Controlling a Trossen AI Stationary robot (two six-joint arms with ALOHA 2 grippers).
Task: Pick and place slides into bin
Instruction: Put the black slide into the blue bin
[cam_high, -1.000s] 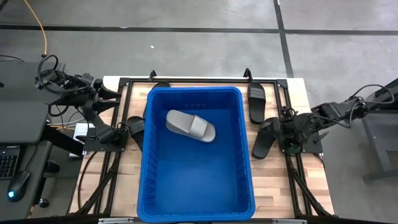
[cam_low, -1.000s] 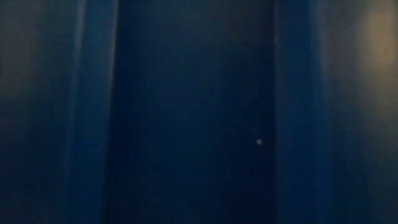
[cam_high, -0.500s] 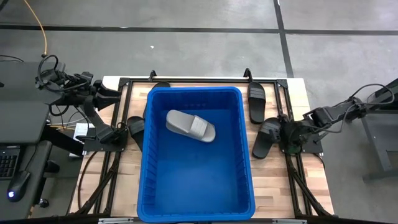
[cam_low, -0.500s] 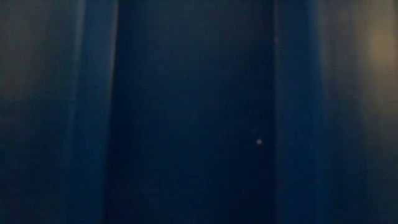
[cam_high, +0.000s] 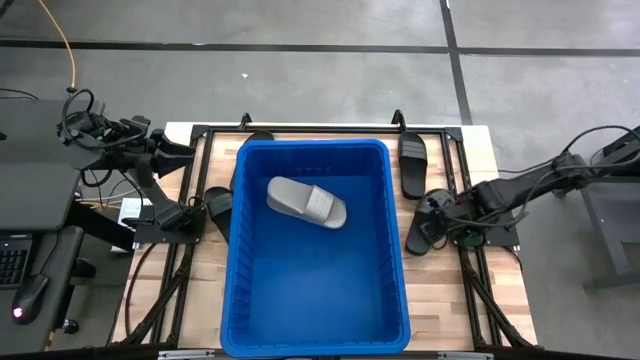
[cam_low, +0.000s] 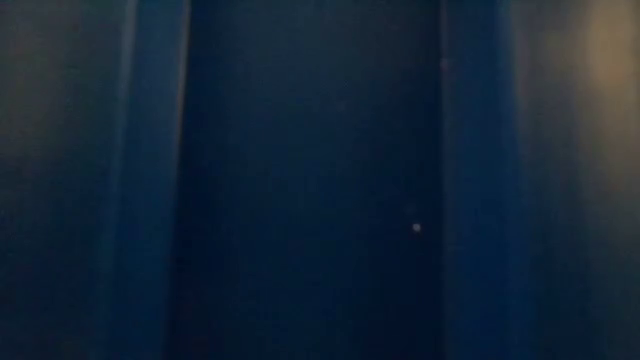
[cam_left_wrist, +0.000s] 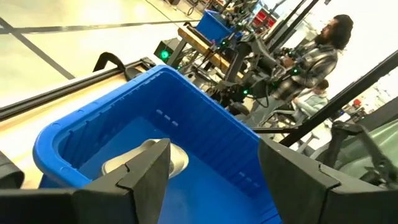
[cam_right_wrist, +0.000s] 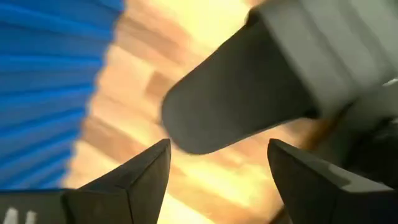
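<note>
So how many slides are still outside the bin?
4 show: one black slide by the bin's far right corner, one at its right side, one on its left, one peeking behind it. Others may be hidden.

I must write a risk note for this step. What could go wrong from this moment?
1. The right hand is low over the black slide lying beside the bin, fingers apart. A grip near the slide's end may let it tilt or slip.
2. The bin wall is close, so the lifted slide may catch the rim.
3. The left hand waits by the bin's other side, so the two arms could meet over it.
</note>
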